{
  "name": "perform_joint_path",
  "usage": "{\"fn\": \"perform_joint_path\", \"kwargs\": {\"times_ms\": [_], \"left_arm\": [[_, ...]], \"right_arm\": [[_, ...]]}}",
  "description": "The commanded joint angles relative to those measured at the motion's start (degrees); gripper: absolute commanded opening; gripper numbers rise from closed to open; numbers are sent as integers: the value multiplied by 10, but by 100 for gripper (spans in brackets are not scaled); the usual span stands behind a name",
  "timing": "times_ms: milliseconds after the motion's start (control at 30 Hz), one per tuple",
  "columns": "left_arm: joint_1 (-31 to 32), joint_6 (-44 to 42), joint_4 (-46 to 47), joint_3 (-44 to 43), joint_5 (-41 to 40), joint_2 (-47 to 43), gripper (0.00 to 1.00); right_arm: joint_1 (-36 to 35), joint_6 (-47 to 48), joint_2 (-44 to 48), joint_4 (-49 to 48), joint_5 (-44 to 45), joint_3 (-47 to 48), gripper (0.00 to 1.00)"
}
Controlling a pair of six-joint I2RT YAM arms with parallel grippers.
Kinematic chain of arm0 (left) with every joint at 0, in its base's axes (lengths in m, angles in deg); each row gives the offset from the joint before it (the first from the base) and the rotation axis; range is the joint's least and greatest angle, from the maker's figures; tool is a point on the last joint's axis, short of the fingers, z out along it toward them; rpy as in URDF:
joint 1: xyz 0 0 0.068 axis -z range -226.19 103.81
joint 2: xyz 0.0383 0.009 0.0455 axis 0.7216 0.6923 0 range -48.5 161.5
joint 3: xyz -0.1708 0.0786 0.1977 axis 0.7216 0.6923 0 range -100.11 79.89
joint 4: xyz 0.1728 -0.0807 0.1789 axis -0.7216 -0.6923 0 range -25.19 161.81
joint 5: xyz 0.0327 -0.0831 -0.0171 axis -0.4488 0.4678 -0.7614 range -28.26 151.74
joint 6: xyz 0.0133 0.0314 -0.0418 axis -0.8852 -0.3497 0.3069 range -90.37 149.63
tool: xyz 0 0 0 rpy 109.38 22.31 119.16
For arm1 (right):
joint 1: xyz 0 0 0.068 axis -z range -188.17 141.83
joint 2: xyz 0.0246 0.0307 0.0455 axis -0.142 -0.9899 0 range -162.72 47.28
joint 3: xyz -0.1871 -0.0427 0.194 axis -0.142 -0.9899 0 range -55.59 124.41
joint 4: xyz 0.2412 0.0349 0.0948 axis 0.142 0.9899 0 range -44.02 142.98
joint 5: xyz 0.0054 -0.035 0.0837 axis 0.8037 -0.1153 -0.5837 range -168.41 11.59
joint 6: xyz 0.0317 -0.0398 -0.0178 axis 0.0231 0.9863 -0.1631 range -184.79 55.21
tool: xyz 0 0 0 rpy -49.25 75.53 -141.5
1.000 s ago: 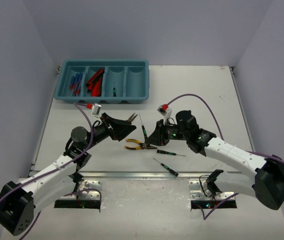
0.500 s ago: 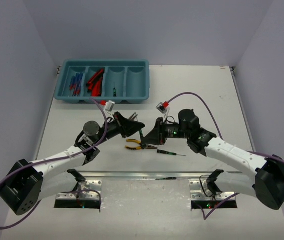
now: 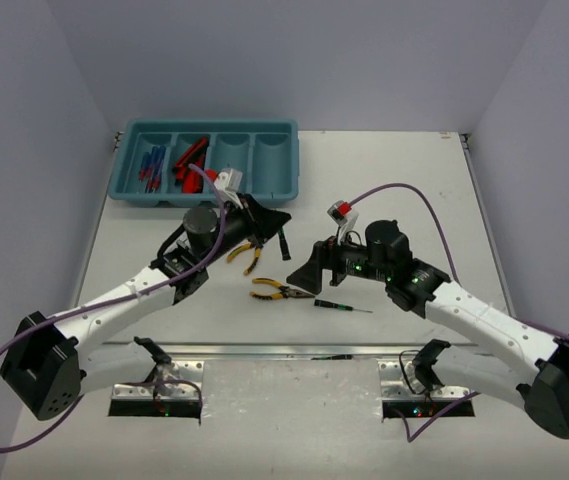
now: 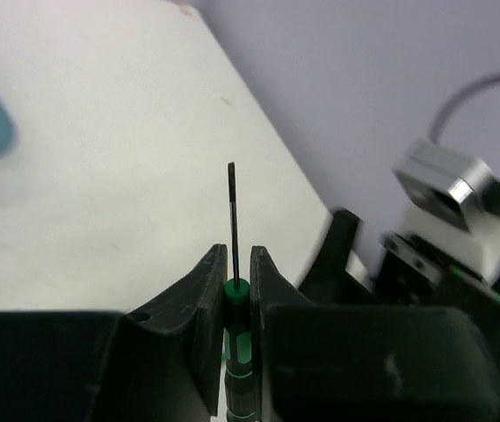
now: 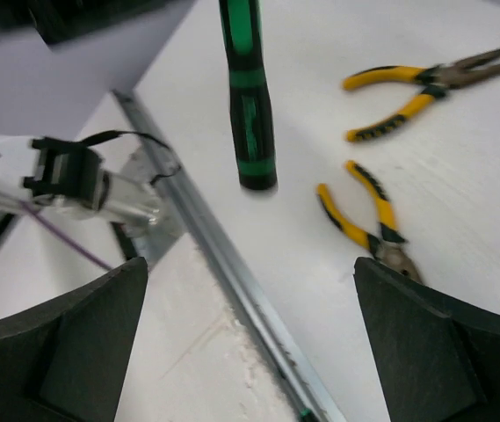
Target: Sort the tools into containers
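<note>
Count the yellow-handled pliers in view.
2. One pair of yellow-handled pliers lies on the table beside the left gripper; the other pair lies by the right gripper. More could hide under the left arm.

no readable text, labels, numbers or signs

left tool (image 3: pixel 276 222) clamps precision screwdriver (image 3: pixel 284 243) | right tool (image 3: pixel 304 280) spread, beside pliers (image 3: pixel 279 290)

White table (image 3: pixel 394 180) fills centre frame. Metal rail (image 3: pixel 254 347) runs along its lower edge. Lavender walls (image 3: pixel 294 60) top and sides.
</note>
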Motion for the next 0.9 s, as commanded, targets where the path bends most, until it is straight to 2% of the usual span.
{"fn": "perform_joint_path", "kwargs": {"times_ms": [0,133,233,300,367,467,567,633,700,767,800,833,867], "left_arm": [[-38,-121,-198,-129,-190,40,0],[-100,-136,-218,-215,-156,117,0],[-142,-181,-255,-286,-176,185,0],[-158,-222,-304,-367,-237,266,0],[-180,-253,-353,-474,-261,362,0],[-207,-265,-417,-615,-264,476,0],[-227,-277,-479,-758,-277,584,0],[-232,-277,-528,-850,-278,653,6],[-235,-279,-548,-891,-274,686,9],[-237,-275,-548,-902,-269,703,19],[-237,-273,-545,-902,-264,705,33],[-237,-268,-543,-902,-257,705,53],[-237,-265,-543,-902,-251,701,65]], "right_arm": [[4,95,74,138,195,32,99],[5,136,113,229,315,48,99],[5,150,131,279,378,59,99],[5,161,139,295,381,60,99],[5,168,144,317,381,61,99],[5,199,148,344,368,60,99],[6,229,159,348,315,51,99],[6,244,160,347,265,45,99],[5,246,149,347,248,43,99],[5,247,130,348,233,47,99],[6,247,122,348,226,47,99],[5,247,113,344,217,47,99],[6,247,107,340,198,46,99]]}}
